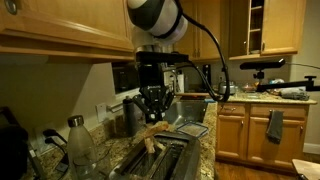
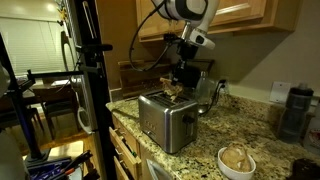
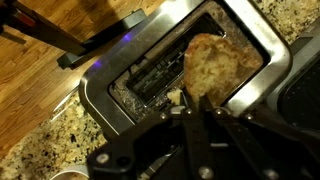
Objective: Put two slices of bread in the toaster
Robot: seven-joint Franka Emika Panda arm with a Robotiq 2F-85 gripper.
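While the gripper [image 1: 155, 106] pinches one slice of bread [image 3: 222, 68], jaws nearly closed, right over the toaster [image 2: 165, 122] | step, judged: feed slice into slot [image 3: 148, 80] | method: align slice along slot — descend straight, slowly — release once seated.

Wrist view: the lower edge of the slice of bread [image 3: 215, 62] is hidden behind the dark, blurred gripper [image 3: 192, 108]. The toaster [image 3: 130, 95] is cut off at the top edge. In an exterior view, the bottom edge crops the toaster [image 1: 150, 160], and its slot interiors are too dark to read.
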